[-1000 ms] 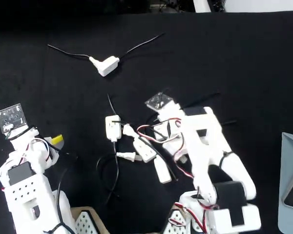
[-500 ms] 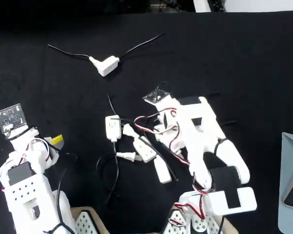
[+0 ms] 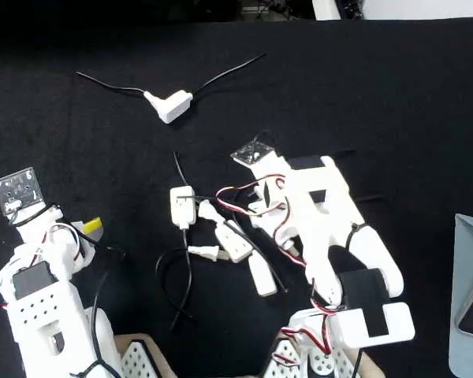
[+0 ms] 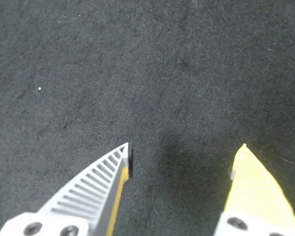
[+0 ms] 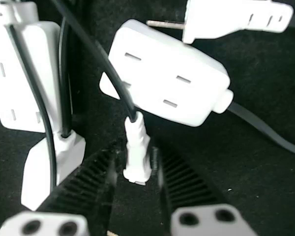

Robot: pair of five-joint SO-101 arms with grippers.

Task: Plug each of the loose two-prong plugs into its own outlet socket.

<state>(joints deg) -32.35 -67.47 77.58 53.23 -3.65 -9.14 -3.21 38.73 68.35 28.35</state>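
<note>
Plug: small white plastic two-prong plug (image 5: 136,160), laid on the black counter (image 5: 265,196) just beside the white outlet socket block (image 5: 169,91).
Right pincer (image 5: 134,149): narrow, set around the plug.
Left pincer (image 4: 184,147): wide, nothing held.
Feel: likely light, hard, slippery; best gripped by its sides.

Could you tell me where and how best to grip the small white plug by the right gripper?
Probably take the plug by its body, across the narrow sides, coming from the end away from its black cable. It is slim and lies lengthwise between the right gripper's closing fingers.
</note>
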